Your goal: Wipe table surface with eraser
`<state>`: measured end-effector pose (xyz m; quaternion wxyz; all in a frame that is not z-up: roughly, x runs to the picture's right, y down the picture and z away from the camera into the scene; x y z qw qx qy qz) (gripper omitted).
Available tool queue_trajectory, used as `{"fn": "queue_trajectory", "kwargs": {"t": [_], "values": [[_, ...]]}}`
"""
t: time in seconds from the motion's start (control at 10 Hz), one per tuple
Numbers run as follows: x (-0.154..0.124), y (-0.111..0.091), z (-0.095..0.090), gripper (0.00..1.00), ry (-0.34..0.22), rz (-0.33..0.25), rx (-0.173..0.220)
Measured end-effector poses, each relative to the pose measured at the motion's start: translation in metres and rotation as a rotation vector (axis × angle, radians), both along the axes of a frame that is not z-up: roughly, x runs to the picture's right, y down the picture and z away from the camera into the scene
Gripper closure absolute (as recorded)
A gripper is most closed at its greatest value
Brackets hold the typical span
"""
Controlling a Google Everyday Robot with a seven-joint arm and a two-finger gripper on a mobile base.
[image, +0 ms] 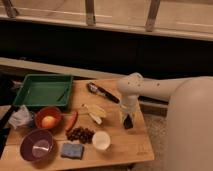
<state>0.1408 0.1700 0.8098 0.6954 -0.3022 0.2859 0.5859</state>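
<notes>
The claw (127,115) hangs straight down by the right edge of the table (134,148), pinched shut on the little black eraser (128,123) - right under its tips, long side seemingly 12 to 6 o'clock - with bare wood toward 6 o'clock.

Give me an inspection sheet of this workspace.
Surface: wooden table surface, crowded on its left half.
Job's things: eraser above the table near the right edge, at the tool's tip.
Clutter: green tray, red bowl, purple bowl, white cup, sponge, black-handled utensil.
Grippers: tool shut on the eraser, pointing down.
Cables: nothing seen.
Surroundings: dark wall, railing behind.
</notes>
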Motion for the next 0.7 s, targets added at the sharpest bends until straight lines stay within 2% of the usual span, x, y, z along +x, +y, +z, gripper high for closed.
{"fn": "queue_trajectory", "kwargs": {"t": [0.2,0.4,0.5,0.7], "values": [[0.001,-0.023,0.013,0.86,0.034,-0.036,0.013],[-0.012,-0.038,0.028,0.86,0.037,-0.063,0.019],[-0.02,-0.04,0.03,0.86,0.028,-0.082,0.019],[-0.031,-0.03,0.024,0.86,0.011,-0.119,0.012]]}}
